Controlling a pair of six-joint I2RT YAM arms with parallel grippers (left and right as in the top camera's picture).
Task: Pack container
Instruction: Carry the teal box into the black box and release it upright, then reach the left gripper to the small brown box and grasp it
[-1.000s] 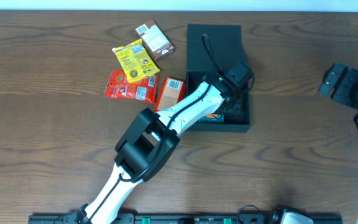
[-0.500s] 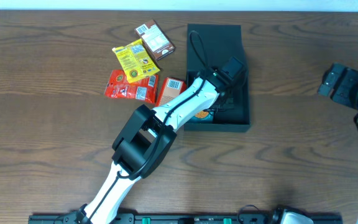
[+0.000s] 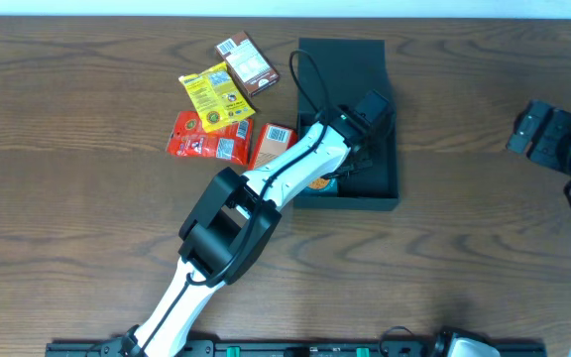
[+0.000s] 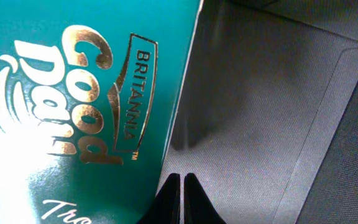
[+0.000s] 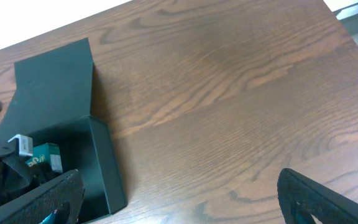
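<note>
The black container (image 3: 389,201) sits open at the table's middle back, its flap lid (image 3: 341,61) lying flat behind it. My left gripper (image 3: 357,149) is inside the container, shut and empty. In the left wrist view its fingertips (image 4: 182,183) touch together over the box's grey floor (image 4: 260,106), right beside a teal cookie box (image 4: 79,106) lying in the container. The cookie box also shows in the right wrist view (image 5: 41,156). My right gripper (image 5: 179,199) is open and empty above bare table, right of the container (image 5: 104,168).
Snack packs lie left of the container: a brown box (image 3: 247,63), a yellow pack (image 3: 214,96), a red pack (image 3: 206,139) and an orange box (image 3: 271,146). My right arm (image 3: 563,144) is at the far right edge.
My left gripper moved a little back and left inside the container over the last second. The right arm has not moved.
</note>
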